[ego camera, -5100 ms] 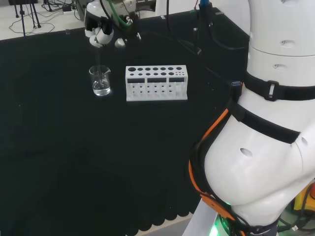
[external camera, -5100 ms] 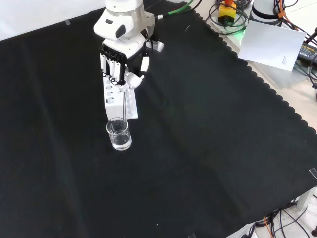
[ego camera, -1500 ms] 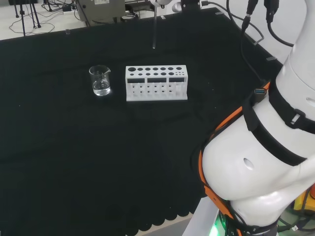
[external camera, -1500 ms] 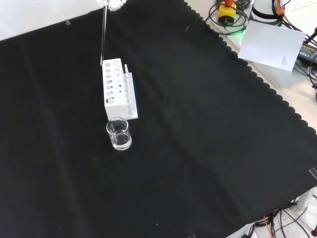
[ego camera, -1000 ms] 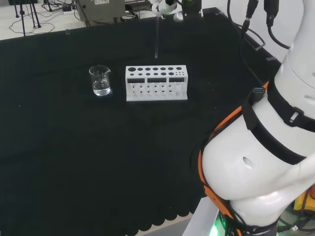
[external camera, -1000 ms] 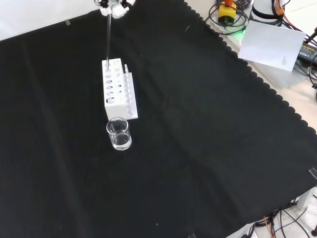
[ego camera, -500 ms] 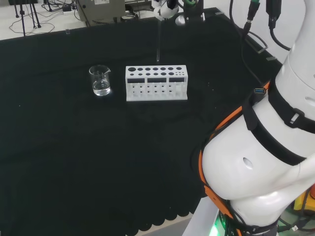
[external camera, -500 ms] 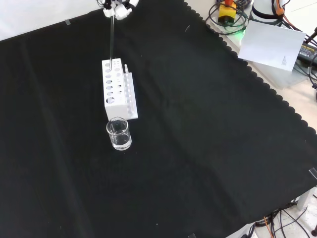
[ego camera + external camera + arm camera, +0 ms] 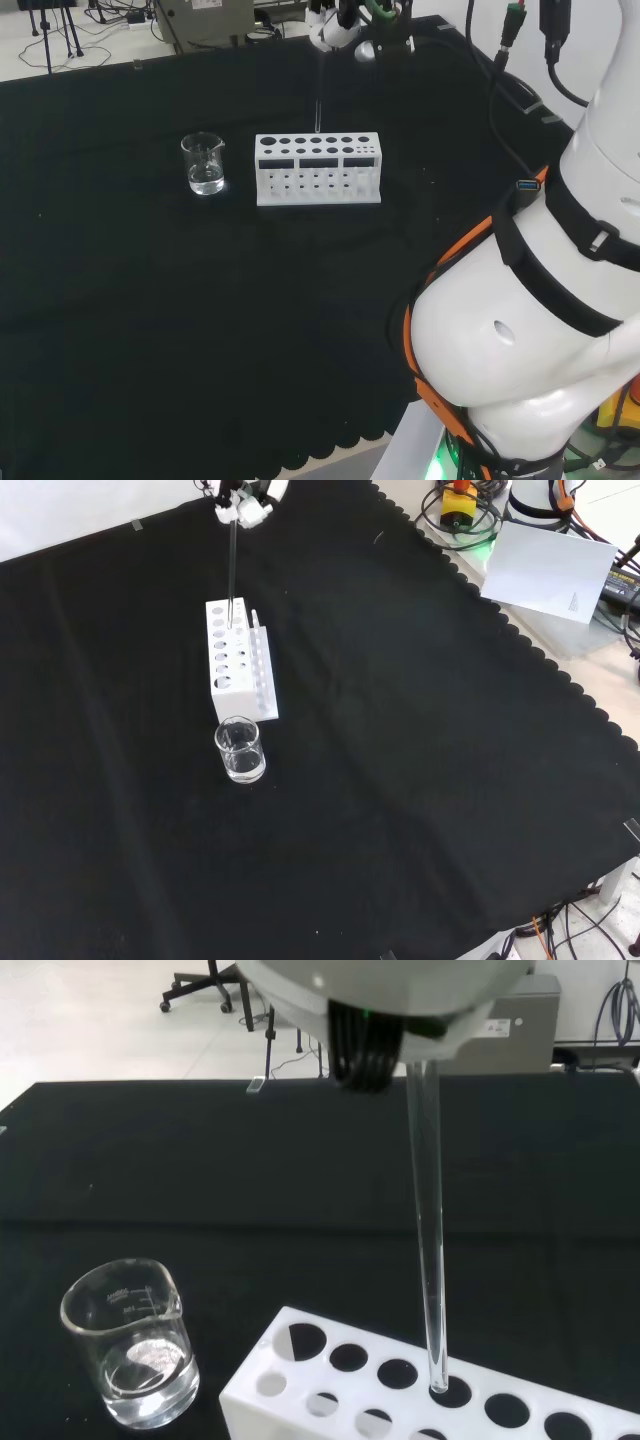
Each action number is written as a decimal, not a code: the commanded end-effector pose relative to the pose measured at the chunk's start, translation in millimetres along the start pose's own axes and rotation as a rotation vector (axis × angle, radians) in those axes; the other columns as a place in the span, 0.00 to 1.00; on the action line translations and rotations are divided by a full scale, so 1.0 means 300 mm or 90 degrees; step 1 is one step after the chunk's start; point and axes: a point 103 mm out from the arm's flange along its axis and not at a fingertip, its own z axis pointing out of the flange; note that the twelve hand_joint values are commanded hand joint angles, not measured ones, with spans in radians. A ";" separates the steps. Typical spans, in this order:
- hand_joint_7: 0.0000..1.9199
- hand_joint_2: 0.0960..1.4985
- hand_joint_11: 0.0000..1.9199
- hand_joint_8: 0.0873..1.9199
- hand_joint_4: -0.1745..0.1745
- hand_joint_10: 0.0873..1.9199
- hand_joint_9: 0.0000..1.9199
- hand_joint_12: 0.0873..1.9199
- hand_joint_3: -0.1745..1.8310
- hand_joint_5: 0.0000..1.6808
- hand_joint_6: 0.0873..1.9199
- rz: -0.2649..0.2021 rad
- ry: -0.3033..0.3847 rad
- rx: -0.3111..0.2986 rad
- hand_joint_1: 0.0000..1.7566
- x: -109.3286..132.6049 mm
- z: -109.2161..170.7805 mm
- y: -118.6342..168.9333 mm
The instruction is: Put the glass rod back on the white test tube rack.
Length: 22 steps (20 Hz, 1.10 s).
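Observation:
The thin clear glass rod (image 9: 231,570) hangs upright from the hand (image 9: 243,498), which pinches its top end at the upper edge of the front view. In the wrist view the glass rod (image 9: 428,1210) has its lower tip just above a hole in the back row of the white test tube rack (image 9: 330,1385). From the head view the hand (image 9: 340,20) is high above the rack (image 9: 318,170) and the rod (image 9: 318,100) ends a little above the rack's top. The rack (image 9: 238,660) stands lengthwise on the black cloth.
A small glass beaker (image 9: 204,165) with a little clear liquid stands left of the rack in the head view; in front of it stands the beaker (image 9: 241,750) in the front view. The arm's white links (image 9: 540,300) stand at the head view's right. Cables and papers (image 9: 550,570) lie beyond the cloth's scalloped edge.
The hand has risen from the beaker with the rod and shifted over the rack. The rod's tip, hanging above the rack a second ago, still hangs just above its top.

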 end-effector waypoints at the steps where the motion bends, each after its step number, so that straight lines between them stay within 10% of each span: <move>1: 0.68 0.43 0.66 0.43 0.00 0.30 0.92 0.36 0.39 0.72 0.20 -0.007 -0.004 0.007 0.75 0.017 0.015 0.046; 22: 0.68 0.42 0.66 0.43 0.00 0.30 0.92 0.36 0.40 0.73 0.20 -0.003 0.008 0.017 0.75 -0.028 0.065 0.083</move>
